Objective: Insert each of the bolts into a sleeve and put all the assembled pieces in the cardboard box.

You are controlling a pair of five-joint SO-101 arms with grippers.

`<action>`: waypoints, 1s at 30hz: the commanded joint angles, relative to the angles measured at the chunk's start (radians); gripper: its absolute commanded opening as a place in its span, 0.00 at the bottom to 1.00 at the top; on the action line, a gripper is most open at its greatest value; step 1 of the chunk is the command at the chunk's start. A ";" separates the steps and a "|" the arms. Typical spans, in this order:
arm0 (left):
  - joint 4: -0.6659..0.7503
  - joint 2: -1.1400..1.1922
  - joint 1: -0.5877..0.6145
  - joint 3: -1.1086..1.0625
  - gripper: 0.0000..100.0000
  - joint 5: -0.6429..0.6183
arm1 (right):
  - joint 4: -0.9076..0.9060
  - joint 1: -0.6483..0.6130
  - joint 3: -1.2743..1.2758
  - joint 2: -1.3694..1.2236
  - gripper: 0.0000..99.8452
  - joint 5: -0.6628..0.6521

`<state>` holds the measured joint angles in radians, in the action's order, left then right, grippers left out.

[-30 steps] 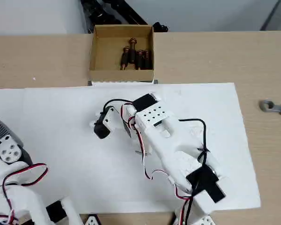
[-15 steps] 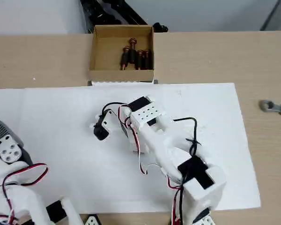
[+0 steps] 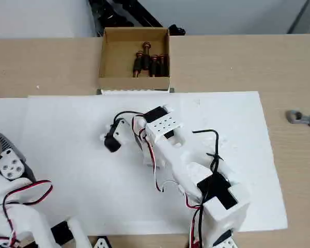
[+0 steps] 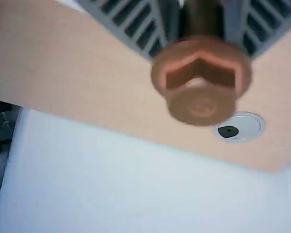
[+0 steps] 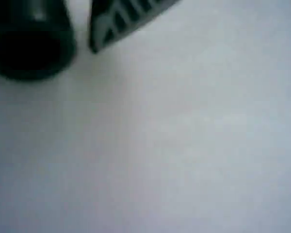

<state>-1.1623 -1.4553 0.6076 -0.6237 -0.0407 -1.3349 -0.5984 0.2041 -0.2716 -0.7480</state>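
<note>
Wooden table (image 3: 41, 62) with a white paper sheet (image 3: 67, 155) laid across it. The cardboard box (image 3: 109, 57) sits at the table's far edge with a few assembled pieces (image 3: 151, 63) inside. The left wrist cam catches what the overhead doesn't: the left gripper (image 4: 201, 24) clamped on a copper bolt (image 4: 201, 82), head toward the lens. On the right wrist cam, a black sleeve (image 5: 29, 43) sits over the paper right beside the right gripper (image 5: 111, 24), can't tell if it's gripped. From above, the right arm (image 3: 170, 144) is mid-sheet.

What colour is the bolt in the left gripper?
The bolt is coppery brown, best seen in the left wrist view.
</note>
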 commanded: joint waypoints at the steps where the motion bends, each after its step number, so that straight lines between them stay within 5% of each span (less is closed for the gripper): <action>1: 0.026 -0.005 -0.005 0.004 0.01 0.008 | 0.001 0.004 0.034 -0.015 0.08 -0.003; 4: 0.026 -0.005 -0.005 0.004 0.01 0.008 | 0.002 0.004 0.034 -0.016 0.00 -0.003; 22: 0.032 -0.005 -0.005 -0.018 0.01 0.006 | -0.004 0.084 -0.003 0.237 0.01 0.057; 30: 0.046 -0.005 -0.006 -0.065 0.01 0.006 | 0.031 0.081 -0.002 0.555 0.01 0.361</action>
<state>-1.1623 -1.4584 0.6076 -0.6928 -0.0407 -1.3364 -0.5247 0.2240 0.1412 -0.5255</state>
